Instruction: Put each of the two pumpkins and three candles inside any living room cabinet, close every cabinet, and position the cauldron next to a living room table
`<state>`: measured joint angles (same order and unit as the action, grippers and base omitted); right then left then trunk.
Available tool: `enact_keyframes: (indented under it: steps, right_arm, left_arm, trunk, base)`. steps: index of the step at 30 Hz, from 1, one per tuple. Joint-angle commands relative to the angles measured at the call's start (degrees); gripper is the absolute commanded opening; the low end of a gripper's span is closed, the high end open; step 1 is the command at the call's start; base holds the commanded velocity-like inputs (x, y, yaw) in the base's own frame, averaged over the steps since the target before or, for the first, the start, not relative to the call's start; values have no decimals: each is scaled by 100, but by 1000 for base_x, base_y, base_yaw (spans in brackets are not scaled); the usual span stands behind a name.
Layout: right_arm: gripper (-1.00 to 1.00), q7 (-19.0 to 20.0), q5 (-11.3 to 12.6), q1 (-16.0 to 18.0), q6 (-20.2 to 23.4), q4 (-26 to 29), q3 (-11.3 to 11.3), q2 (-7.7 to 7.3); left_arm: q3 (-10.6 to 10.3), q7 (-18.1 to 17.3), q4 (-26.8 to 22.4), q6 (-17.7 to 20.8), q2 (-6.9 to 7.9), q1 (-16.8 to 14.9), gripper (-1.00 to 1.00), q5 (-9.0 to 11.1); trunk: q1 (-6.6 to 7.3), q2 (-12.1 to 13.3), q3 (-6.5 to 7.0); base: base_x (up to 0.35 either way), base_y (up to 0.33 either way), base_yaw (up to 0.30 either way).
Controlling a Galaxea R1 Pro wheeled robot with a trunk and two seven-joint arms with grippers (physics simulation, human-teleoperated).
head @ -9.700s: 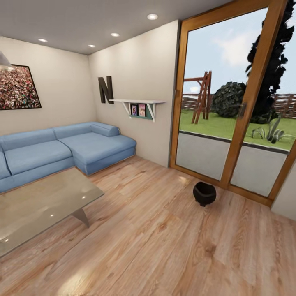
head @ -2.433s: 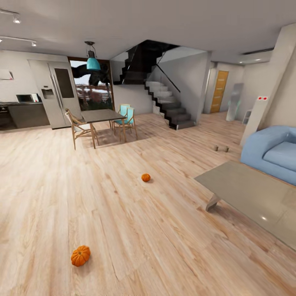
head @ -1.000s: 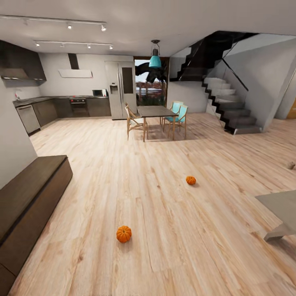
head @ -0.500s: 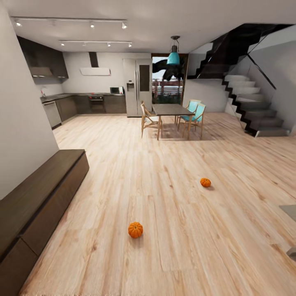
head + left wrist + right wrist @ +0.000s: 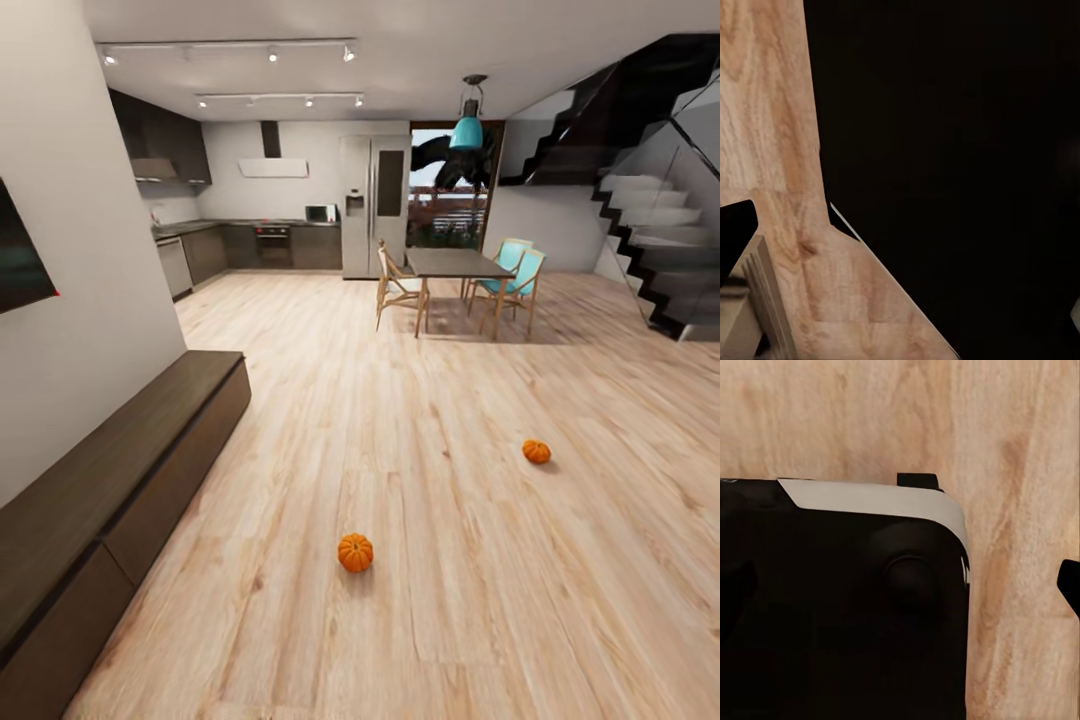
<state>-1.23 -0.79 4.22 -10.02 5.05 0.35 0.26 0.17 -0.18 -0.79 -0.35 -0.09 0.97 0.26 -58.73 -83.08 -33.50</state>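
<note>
Long low dark-brown wooden cabinet (image 5: 120,480) lines left wall; two small orange ribbed pumpkins (image 5: 355,552) (image 5: 537,451) lie apart on open wooden floor (image 5: 430,620). Hand states: cannot tell.

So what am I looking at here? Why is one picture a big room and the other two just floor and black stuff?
These come from a robot on wheels with two arms, inside a computer simulation. The big picture is from the camera on its head. It sees two orange pumpkins on the wooden floor, a nearer pumpkin and a farther pumpkin, with a long dark cabinet by the wall. Far back are a dining table and a kitchen. The other two pictures come from cameras on its wrists, pointing down at floor and dark robot parts. Those two are too close up to tell whether the grippers are open, and no pumpkin is in them.
</note>
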Motion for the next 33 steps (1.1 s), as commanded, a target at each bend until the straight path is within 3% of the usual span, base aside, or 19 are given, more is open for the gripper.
enact_keyframes:
  steps: [1,33]
  right_arm:
    - [100,0,0,0,0,-2,0,0]
    - [100,-9,0,0,0,-4,0,4]
  left_arm:
    - [0,0,0,0,0,0,100,0]
    - [0,0,-1,0,0,0,100,0]
  trunk:
    - [0,0,-6]
    - [0,0,-205]
  base:
    - [0,0,230]
    - [0,0,229]
